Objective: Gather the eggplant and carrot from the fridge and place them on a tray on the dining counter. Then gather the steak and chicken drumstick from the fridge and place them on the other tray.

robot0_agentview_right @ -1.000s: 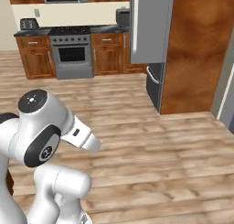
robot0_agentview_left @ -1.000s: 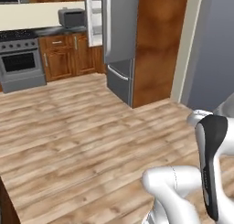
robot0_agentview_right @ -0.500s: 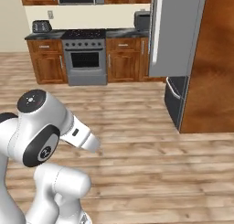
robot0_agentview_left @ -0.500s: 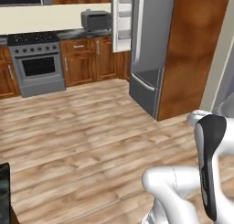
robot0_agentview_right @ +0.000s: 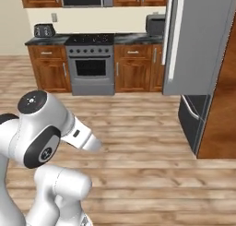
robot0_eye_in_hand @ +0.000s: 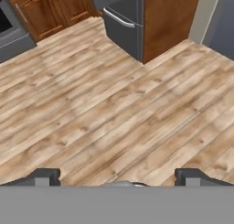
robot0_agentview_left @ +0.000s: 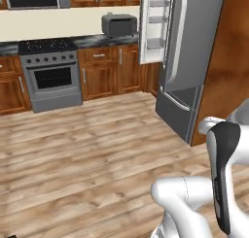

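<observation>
The fridge [robot0_agentview_left: 194, 52] stands grey and tall at the right of the left base view, with one upper door swung open so that its white door shelves [robot0_agentview_left: 154, 25] show. It rises at the right edge of the right base view as the fridge [robot0_agentview_right: 198, 40]. The hand view catches its lower drawer [robot0_eye_in_hand: 121, 29] at the top. My gripper [robot0_eye_in_hand: 118, 176] hangs over bare wooden floor, open wide, with nothing between its fingers. The eggplant, carrot, steak, chicken drumstick, both trays and the dining counter are out of view.
A tall brown wood panel [robot0_agentview_left: 228, 62] flanks the fridge. Along the back wall run wood cabinets, a grey stove [robot0_agentview_left: 51, 74], a grey countertop appliance [robot0_agentview_left: 119, 24] and a toaster [robot0_agentview_right: 44, 30]. Wooden floor [robot0_agentview_left: 97, 154] stretches between me and the fridge.
The whole picture has shifted: the base has moved, so the fridge and stove slide rightward and look larger. The arm holds the same folded pose, jaws still wide.
</observation>
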